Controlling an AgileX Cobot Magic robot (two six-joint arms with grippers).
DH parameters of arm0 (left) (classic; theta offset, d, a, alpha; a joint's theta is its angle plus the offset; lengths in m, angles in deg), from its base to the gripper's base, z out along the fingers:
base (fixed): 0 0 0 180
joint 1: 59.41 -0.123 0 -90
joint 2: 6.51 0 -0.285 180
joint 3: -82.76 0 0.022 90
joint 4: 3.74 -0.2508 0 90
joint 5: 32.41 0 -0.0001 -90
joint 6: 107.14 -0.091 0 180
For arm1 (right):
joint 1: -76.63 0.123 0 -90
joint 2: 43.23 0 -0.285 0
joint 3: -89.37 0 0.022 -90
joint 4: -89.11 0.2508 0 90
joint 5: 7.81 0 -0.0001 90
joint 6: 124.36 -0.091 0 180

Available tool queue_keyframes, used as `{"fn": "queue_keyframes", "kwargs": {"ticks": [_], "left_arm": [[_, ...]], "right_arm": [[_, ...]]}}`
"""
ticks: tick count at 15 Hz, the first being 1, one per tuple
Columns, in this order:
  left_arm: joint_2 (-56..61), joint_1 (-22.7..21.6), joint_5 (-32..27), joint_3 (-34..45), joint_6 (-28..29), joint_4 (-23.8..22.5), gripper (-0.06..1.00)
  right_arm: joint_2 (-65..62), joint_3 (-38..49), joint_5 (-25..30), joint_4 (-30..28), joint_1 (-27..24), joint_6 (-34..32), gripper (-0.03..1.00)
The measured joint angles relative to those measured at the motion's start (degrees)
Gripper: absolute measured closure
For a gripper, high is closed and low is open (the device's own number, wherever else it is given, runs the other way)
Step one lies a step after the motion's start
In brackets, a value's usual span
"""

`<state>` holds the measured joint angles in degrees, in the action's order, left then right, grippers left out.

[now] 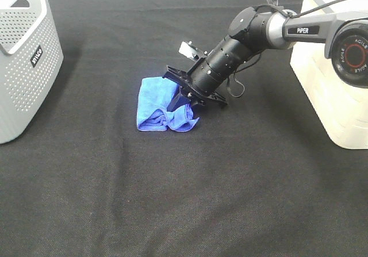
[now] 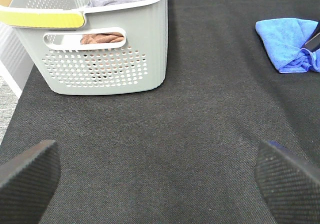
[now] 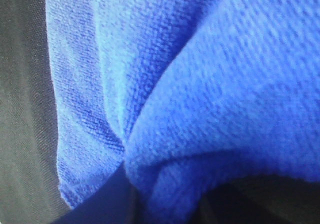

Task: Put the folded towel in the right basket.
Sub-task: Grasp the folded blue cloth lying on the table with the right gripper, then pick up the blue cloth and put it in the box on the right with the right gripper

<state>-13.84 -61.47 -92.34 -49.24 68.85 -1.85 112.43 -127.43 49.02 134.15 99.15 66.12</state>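
The folded towel point(image 1: 152, 108) is a bright-blue cloth lying on the black table a little left of centre. Its right side is bunched up. My right gripper point(image 1: 176, 103) reaches down at a slant from the right and is shut on that bunched edge. In the right wrist view the towel point(image 3: 200, 83) fills the frame, its folds pinched together. The right basket point(image 1: 333, 84), a cream-white tub, stands at the table's right edge behind the right arm. My left gripper point(image 2: 160, 184) hovers open over bare cloth, well away from the towel point(image 2: 285, 43).
A grey perforated basket point(image 1: 23, 56) with a black label stands at the left edge. In the left wrist view this grey basket point(image 2: 100, 48) holds some brown and grey cloth. Black table cloth point(image 1: 184, 199) stretches across the front.
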Motion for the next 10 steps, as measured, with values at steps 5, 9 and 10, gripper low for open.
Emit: {"fn": "queue_keyframes", "kwargs": {"ticks": [5, 9, 10], "left_arm": [[0.0, 0.0, 0.0, 0.0, 0.0, 0.0, -0.04], [0.0, 0.0, 0.0, 0.0, 0.0, -0.06, -0.04], [0.0, 0.0, 0.0, 0.0, 0.0, -0.06, -0.04]], "right_arm": [[-1.49, -10.2, 12.09, -9.4, 0.63, -1.49, 0.76], [-7.22, -15.41, 12.26, -14.95, 0.74, -5.61, 0.76], [-9.63, -15.41, 12.38, -16.96, 0.74, -5.9, 0.76]]}}
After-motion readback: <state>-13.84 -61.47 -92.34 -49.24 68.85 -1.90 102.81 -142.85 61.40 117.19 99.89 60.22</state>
